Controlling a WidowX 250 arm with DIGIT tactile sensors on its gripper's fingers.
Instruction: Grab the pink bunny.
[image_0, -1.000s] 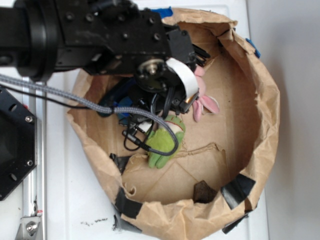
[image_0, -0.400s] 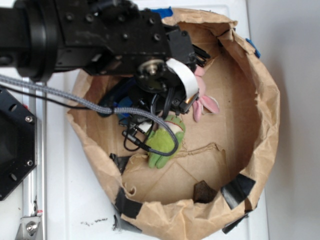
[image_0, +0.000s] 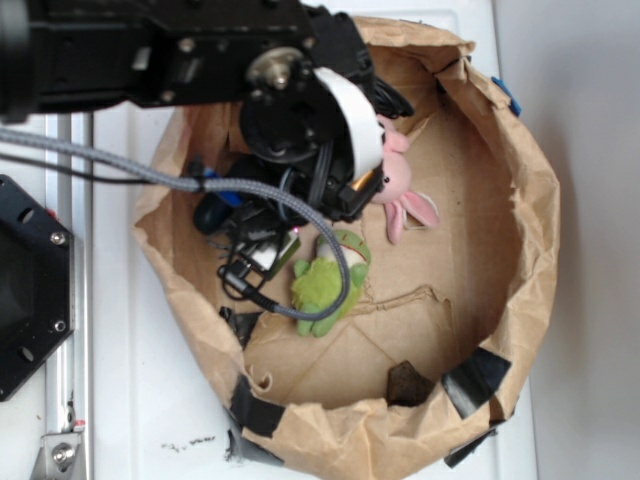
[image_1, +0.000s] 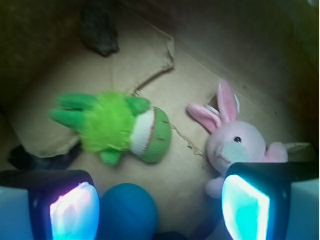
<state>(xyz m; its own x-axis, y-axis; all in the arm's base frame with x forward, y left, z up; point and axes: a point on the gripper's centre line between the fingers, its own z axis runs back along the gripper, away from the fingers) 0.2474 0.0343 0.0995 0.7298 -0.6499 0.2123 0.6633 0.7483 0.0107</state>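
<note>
In the wrist view, a green plush frog (image_1: 117, 128) lies on the brown paper floor of the bag (image_0: 520, 200), a dark lump (image_1: 100, 30) beyond it near the bag's far wall, and a blue ball (image_1: 127, 212) just beside it, between the spread fingers. The gripper (image_1: 157, 210) stands wide apart, holding nothing. The pink bunny (image_1: 235, 142) lies right of the frog, apart from it, its body partly behind the right finger (image_1: 247, 207).

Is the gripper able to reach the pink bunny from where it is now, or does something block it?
Probably yes. The gripper is open above the bag floor, and the pink bunny lies uncovered beside its right finger, not yet between the fingers. The green toy lies apart from it, so a small sideways shift should suffice.
</note>
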